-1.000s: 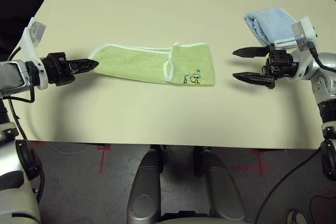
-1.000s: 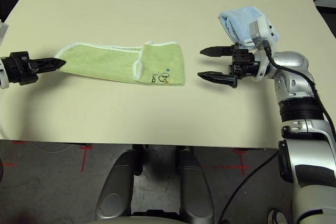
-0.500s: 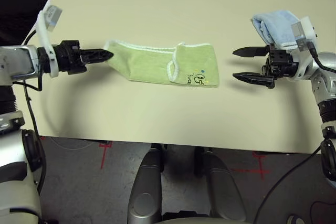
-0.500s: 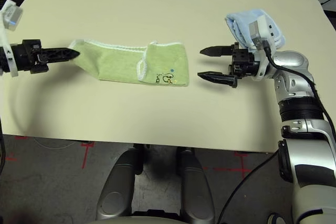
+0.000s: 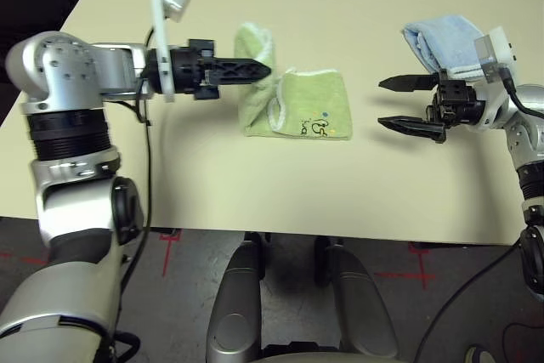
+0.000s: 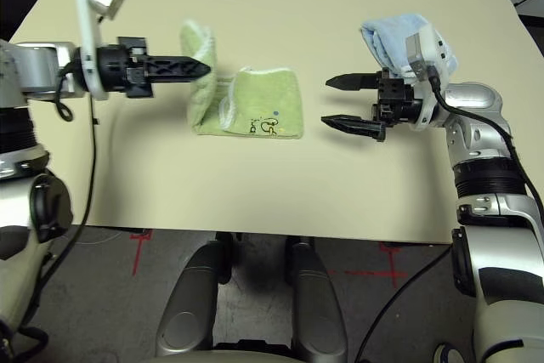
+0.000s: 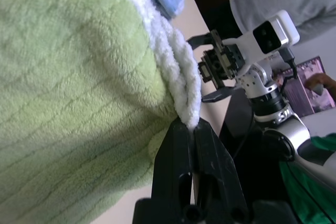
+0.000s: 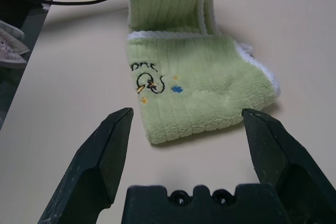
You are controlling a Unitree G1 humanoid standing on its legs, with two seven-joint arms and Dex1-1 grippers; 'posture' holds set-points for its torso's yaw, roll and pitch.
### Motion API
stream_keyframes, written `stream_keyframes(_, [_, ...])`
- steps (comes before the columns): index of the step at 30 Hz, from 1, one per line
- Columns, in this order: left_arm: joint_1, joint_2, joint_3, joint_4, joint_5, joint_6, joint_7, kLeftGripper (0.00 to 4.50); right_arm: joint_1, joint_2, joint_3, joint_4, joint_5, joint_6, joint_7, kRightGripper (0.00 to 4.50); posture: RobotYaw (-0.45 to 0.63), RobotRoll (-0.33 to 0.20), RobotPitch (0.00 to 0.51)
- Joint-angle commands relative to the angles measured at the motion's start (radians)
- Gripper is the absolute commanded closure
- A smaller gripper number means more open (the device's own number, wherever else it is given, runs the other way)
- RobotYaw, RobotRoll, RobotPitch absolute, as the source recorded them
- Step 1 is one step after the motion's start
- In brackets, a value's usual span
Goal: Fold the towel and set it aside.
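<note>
The light green towel point(image 5: 293, 104) is being held by its white-edged end, raised off the cream surface point(image 5: 255, 184) in the clamped left claw point(image 5: 265, 69), its embroidered end lying flat, while the right claw point(image 5: 393, 104) is being kept wide near the blue folded towel point(image 5: 442, 40).

The left gripper point(image 5: 259, 69) is pinched tight, its arm reaching level across toward the right. The right gripper point(image 5: 395, 104) hangs level with fingers spread wide, pointing left.

Left gripper point(image 5: 259, 69) clamped on raised end of green towel point(image 5: 299, 106); right gripper point(image 5: 393, 104) spread wide beside it, blue towel point(image 5: 444, 40) behind, on table point(image 5: 255, 184)
</note>
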Motion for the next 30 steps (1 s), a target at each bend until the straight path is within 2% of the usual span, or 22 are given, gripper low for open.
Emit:
stream_keyframes(1, [-0.036,-0.044,0.006,0.011,0.008,-0.025,0.034,4.47,0.01,-0.013,-0.016,0.003,-0.003,-0.008,0.003,0.0,0.1,0.0,0.278])
stream_keyframes(8, [-0.066,-0.078,-0.037,0.063,0.031,-0.096,0.037,4.47,0.016,-0.012,-0.019,-0.001,-0.002,-0.006,-0.003,0.0,0.1,0.0,0.282])
stream_keyframes(14, [-0.101,-0.106,-0.062,0.094,0.019,-0.093,0.026,4.47,0.018,-0.011,-0.02,-0.002,-0.002,-0.008,-0.006,0.0,0.1,0.0,0.282])
stream_keyframes(25, [-0.08,-0.191,-0.132,0.068,0.024,-0.11,0.035,4.47,0.028,-0.011,-0.02,-0.019,0.002,-0.003,-0.014,0.0,0.09,0.0,0.285])
stream_keyframes(30, [-0.046,-0.2,-0.193,0.063,0.057,-0.151,0.039,4.47,0.033,-0.011,-0.023,-0.039,0.008,0.006,-0.02,0.0,0.09,0.0,0.286])
